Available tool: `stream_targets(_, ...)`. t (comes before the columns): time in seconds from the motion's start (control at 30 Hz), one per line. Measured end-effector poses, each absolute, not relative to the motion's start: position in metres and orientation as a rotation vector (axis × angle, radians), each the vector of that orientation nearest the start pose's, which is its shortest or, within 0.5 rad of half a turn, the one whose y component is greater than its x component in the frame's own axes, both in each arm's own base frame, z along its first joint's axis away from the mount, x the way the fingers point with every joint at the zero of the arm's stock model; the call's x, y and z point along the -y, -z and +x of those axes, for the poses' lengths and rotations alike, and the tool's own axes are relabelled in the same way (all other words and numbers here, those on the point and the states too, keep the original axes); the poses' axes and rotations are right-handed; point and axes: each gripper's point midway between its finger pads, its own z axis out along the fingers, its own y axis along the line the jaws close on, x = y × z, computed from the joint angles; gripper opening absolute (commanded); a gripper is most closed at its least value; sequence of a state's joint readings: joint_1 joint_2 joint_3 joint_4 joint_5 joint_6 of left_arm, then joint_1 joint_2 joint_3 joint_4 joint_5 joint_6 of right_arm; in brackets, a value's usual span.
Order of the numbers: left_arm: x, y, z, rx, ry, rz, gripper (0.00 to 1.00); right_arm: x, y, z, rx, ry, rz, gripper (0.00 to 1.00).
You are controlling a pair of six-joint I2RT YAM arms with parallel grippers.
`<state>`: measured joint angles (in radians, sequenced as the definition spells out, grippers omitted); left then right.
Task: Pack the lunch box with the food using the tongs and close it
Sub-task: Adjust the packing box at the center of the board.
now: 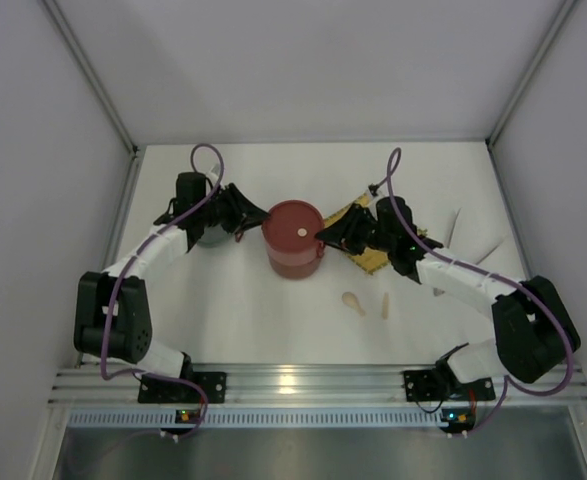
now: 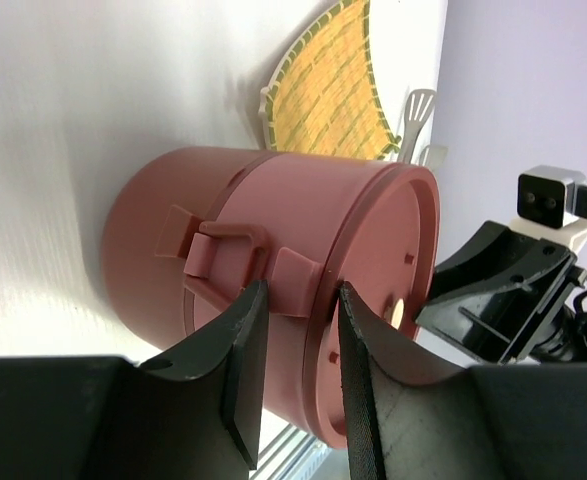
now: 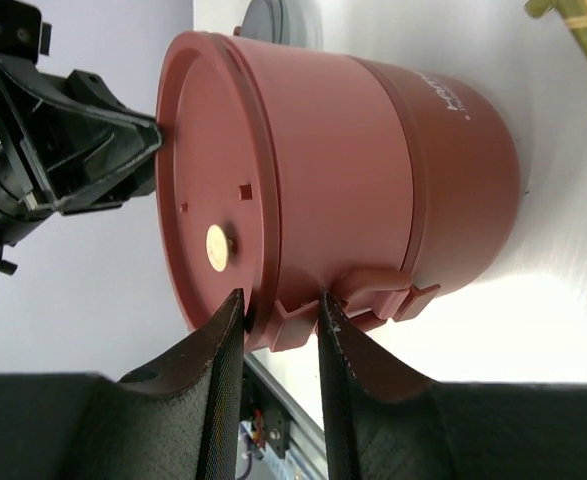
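Observation:
The lunch box (image 1: 294, 240) stands closed mid-table, a maroon stack of tiers under a flat lid with a pale centre dot. My left gripper (image 1: 261, 222) is at its left side. In the left wrist view that gripper (image 2: 301, 290) is shut across the side clasp (image 2: 228, 255) and the lid's rim. My right gripper (image 1: 323, 238) is at the opposite side, and the right wrist view shows it (image 3: 281, 297) shut across that side's clasp (image 3: 373, 295) and the lid edge. The tongs (image 1: 455, 228) lie on the table to the right. No food shows.
A yellow woven mat (image 1: 366, 262) lies under my right arm, right of the box. A beige spoon (image 1: 354, 301) and a short stick (image 1: 384, 304) lie in front of it. A dark grey round thing (image 1: 211, 238) sits beneath my left wrist. Walls close in the table's sides and back.

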<state>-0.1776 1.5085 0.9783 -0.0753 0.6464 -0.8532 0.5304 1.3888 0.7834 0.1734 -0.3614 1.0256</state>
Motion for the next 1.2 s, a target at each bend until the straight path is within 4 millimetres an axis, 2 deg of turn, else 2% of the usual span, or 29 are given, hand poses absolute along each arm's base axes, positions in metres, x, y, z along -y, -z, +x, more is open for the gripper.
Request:
stream_targets(0.2,0.195,-0.172,0.37,-2.276,1.225,-0.388,0.41,-0.302,-0.169,0.284,-2.253,-1.332,0.266,0.28)
stream_targets(0.57,0.202,-0.173,0.37,-2.282,1.252,-0.394,0.42,-0.34,-0.174,0.229,-2.323,-1.488,0.051,0.29)
stream_targets(0.77,0.204,-0.173,0.369,-2.287,1.258,-0.4,0.44,-0.343,-0.173,0.224,-2.326,-1.5,0.016,0.29)
stream_targets(1.0,0.204,-0.173,0.369,-2.291,1.252,-0.403,0.45,-0.345,-0.175,0.221,-2.314,-1.506,-0.011,0.41)
stream_targets(1.2,0.204,-0.173,0.369,-2.298,1.247,-0.408,0.45,-0.353,-0.174,0.213,-2.311,-1.516,-0.071,0.47)
